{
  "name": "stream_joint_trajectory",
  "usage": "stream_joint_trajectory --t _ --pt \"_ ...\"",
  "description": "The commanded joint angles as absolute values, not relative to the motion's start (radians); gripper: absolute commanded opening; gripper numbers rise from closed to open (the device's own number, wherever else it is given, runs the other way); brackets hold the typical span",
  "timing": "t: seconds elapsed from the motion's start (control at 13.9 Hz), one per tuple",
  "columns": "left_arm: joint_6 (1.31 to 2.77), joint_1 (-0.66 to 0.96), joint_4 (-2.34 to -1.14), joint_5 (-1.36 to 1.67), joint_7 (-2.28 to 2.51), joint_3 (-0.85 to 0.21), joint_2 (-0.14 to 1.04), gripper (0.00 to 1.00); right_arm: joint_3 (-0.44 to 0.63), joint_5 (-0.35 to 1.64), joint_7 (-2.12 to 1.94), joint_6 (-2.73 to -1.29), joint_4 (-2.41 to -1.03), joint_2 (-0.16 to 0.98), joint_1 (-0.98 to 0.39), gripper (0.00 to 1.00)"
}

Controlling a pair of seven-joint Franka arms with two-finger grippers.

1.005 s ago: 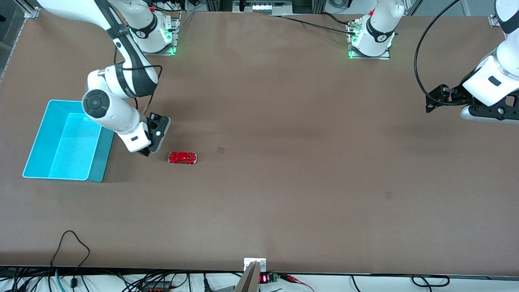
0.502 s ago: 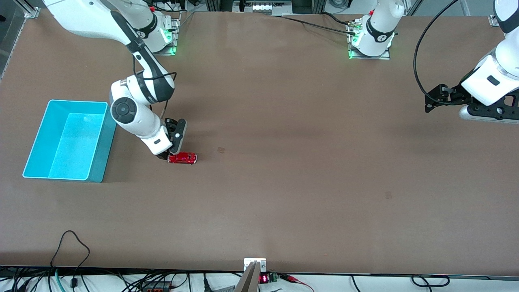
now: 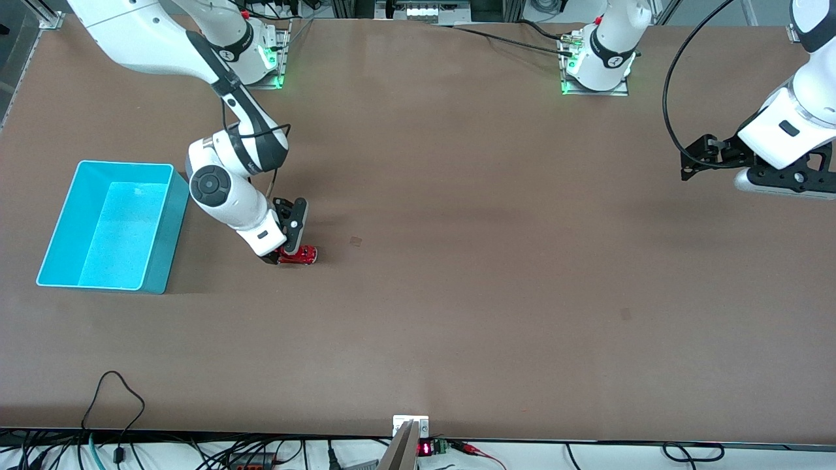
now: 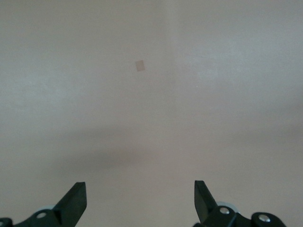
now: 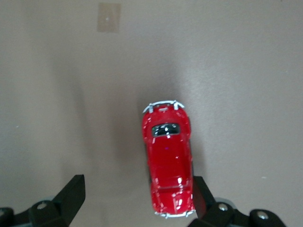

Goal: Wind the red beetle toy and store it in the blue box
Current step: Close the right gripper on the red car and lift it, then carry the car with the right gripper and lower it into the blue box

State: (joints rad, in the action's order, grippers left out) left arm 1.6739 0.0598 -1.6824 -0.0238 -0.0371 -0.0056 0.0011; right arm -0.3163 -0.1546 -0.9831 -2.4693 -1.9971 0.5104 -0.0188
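Note:
The red beetle toy (image 3: 302,255) stands on the brown table, a short way from the blue box (image 3: 108,225) toward the left arm's end. My right gripper (image 3: 282,256) is low over the toy's box-side end, open. In the right wrist view the toy (image 5: 167,161) lies between the spread fingers, close against one finger (image 5: 204,198), with a wide gap to the other. The blue box holds nothing. My left gripper (image 3: 697,158) waits, open and empty, high over the table's left-arm end; its wrist view (image 4: 140,198) shows only bare table.
A small pale tape patch (image 3: 355,241) lies on the table just past the toy, also in the right wrist view (image 5: 108,17). Another faint patch (image 3: 626,314) lies nearer the front camera toward the left arm's end. Cables run along the table's front edge.
My right gripper has swung from beside the blue box toward the toy and come down over its box-side end. The toy has not moved. The left arm shifted only slightly.

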Motion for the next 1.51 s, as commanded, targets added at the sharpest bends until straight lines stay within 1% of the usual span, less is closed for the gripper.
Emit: stream_joint_trajectory --t 0.0,0.07,0.22,0.29,0.57,0.65,0.72,0.79,0.86,0.93,1.08,1.22,1.44 --pt "1.666 0.060 -1.675 -0.012 -0.063 -0.005 -0.005 1.00 -0.313 -0.184 -0.971 -2.512 -1.959 0.558 -0.031 1.00" --pt "1.637 0.055 -1.675 -0.012 -0.061 -0.005 -0.005 1.00 -0.313 -0.187 -0.971 -2.523 -1.959 0.566 -0.031 1.00" --pt "1.631 0.055 -1.674 -0.014 -0.058 -0.005 -0.005 1.00 -0.311 -0.190 -0.971 -2.531 -1.959 0.572 -0.044 1.00" --pt "1.631 0.055 -1.674 -0.015 -0.058 -0.005 -0.005 1.00 -0.310 -0.205 -0.971 -2.533 -1.959 0.574 -0.046 0.96" --pt "1.631 0.054 -1.674 -0.018 -0.060 -0.005 -0.003 1.00 -0.305 -0.216 -0.971 -2.533 -1.959 0.577 -0.048 0.59" --pt "1.632 0.060 -1.672 -0.018 -0.060 -0.005 -0.003 1.00 -0.305 -0.218 -0.971 -2.533 -1.959 0.580 -0.048 0.47" --pt "1.634 0.063 -1.669 -0.018 -0.060 -0.006 -0.002 1.00 -0.304 -0.218 -0.971 -2.533 -1.959 0.580 -0.048 0.37" --pt "1.632 0.063 -1.648 -0.020 -0.060 -0.006 0.008 1.00 -0.304 -0.218 -0.971 -2.533 -1.959 0.580 -0.048 0.25" --pt "1.625 0.063 -1.637 -0.018 -0.061 -0.008 0.014 1.00 -0.304 -0.218 -0.971 -2.533 -1.959 0.580 -0.048 0.11" --pt "1.623 0.063 -1.637 -0.018 -0.061 -0.008 0.014 1.00 -0.299 -0.216 -0.969 -2.533 -1.957 0.578 -0.048 0.00" --pt "1.623 0.061 -1.637 -0.018 -0.061 -0.008 0.014 1.00 -0.290 -0.207 -0.965 -2.528 -1.935 0.568 -0.046 0.00" --pt "1.624 0.049 -1.637 -0.018 -0.071 -0.008 0.017 1.00 -0.270 -0.201 -0.881 -2.513 -1.925 0.519 -0.037 0.00" --pt "1.626 0.049 -1.637 -0.018 -0.072 -0.006 0.018 1.00 -0.239 -0.204 -0.610 -2.402 -1.927 0.411 -0.034 0.00"
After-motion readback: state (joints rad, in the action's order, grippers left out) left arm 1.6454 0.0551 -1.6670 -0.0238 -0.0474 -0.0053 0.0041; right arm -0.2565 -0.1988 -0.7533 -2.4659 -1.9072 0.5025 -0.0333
